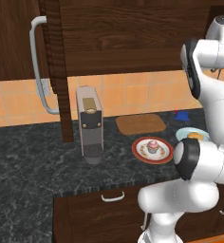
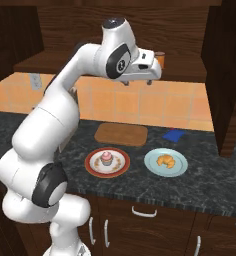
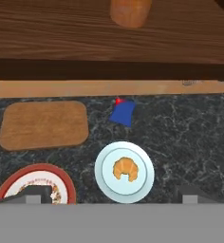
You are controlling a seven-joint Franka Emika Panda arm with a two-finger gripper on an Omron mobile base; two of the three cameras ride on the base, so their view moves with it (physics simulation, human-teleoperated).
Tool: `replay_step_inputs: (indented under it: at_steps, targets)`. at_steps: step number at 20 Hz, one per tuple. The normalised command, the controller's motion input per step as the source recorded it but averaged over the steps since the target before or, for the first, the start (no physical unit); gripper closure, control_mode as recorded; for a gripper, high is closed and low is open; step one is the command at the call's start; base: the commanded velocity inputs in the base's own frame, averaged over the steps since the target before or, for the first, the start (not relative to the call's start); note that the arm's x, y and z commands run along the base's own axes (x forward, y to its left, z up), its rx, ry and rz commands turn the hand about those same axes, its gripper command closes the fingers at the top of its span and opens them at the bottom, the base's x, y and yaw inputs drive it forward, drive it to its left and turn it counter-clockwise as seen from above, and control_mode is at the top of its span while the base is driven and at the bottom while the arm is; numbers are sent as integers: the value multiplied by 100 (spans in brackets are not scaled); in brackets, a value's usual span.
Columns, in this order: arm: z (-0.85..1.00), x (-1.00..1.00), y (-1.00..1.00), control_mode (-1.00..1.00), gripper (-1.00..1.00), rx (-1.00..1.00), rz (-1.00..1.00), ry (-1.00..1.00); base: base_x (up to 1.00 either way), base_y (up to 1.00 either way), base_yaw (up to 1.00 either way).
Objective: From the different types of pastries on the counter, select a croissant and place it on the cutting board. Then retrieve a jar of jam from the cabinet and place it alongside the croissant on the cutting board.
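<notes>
The croissant lies on a pale blue plate on the dark counter; it also shows in the right base view. To its left the pink-frosted cupcake sits on a red-rimmed plate. The wooden cutting board lies bare behind that plate. My gripper hangs open and empty, high above the blue plate. An orange jar stands on the open cabinet's shelf, just behind the hand. The cabinet's door stands open.
A grey coffee machine stands on the counter left of the board, close to the open door with its long handle. A small blue object lies behind the blue plate. Drawer fronts run below the counter's edge.
</notes>
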Motion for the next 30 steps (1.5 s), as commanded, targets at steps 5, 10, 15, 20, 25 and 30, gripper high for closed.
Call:
replay_step_inputs:
  at_steps: [5, 10, 15, 20, 25, 30]
  targets:
    - [43, 43, -27, -100, -100, -1, -10, 0, 0, 0, 0]
    - [29, 7, -39, -100, -100, -1, -14, -6, 0, 0, 0]
    - [0, 0, -38, -100, -100, -5, -17, -28, 0, 0, 0]
    - [0, 12, -6, -100, -100, 3, -10, -26, 0, 0, 0]
    - [-8, 40, 0, -100, -100, 0, 2, -6, 0, 0, 0]
    - [1, -9, -14, -100, -100, 0, 4, -5, 0, 0, 0]
